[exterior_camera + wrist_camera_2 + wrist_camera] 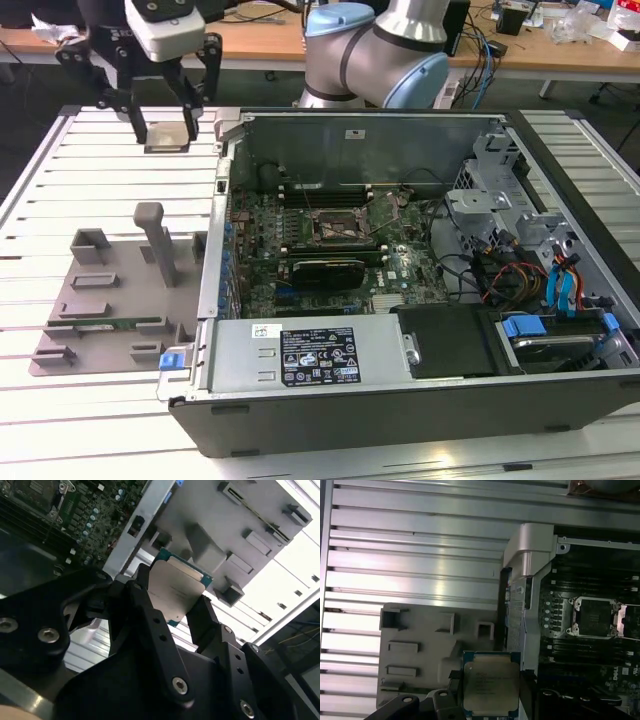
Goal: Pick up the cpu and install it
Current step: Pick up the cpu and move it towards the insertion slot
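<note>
The cpu (490, 682) in the end effector (166, 132) (aloft)

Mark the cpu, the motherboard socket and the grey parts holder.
cpu (491, 682): first wrist view, middle of its metal top.
socket (345, 225): exterior view, its dark centre.
grey parts holder (135, 300): exterior view, bare flat base.

The cpu (491, 685) is silver-grey with a green rim; the tool (175, 600) black; the counter (60, 170) pale silver, striped with slats.
</note>
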`<state>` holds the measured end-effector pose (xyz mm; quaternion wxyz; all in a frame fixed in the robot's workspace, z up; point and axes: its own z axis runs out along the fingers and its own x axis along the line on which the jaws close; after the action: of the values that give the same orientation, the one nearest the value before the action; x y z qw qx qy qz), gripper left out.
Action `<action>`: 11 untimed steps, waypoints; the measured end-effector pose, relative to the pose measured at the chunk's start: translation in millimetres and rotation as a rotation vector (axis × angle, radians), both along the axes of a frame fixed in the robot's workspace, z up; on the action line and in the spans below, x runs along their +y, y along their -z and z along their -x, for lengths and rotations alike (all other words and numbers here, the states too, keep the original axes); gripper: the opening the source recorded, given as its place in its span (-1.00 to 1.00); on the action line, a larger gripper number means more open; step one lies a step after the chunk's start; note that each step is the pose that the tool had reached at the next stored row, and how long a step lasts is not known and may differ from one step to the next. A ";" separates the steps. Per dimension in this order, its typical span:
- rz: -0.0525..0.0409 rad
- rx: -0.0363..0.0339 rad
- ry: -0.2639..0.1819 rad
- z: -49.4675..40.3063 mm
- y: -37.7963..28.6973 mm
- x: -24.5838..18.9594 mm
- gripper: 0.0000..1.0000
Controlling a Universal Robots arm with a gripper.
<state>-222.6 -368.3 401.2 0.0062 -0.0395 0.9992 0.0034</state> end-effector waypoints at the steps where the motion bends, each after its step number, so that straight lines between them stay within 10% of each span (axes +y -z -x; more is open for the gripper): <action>1: 0.0000 0.0008 0.000 -6.9 0.0 0.0 0.09; 11: 0.0000 0.0065 0.000 -64.6 0.0 0.0 0.09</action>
<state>-158.0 -368.3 401.2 0.0030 -0.0394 0.9992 0.0036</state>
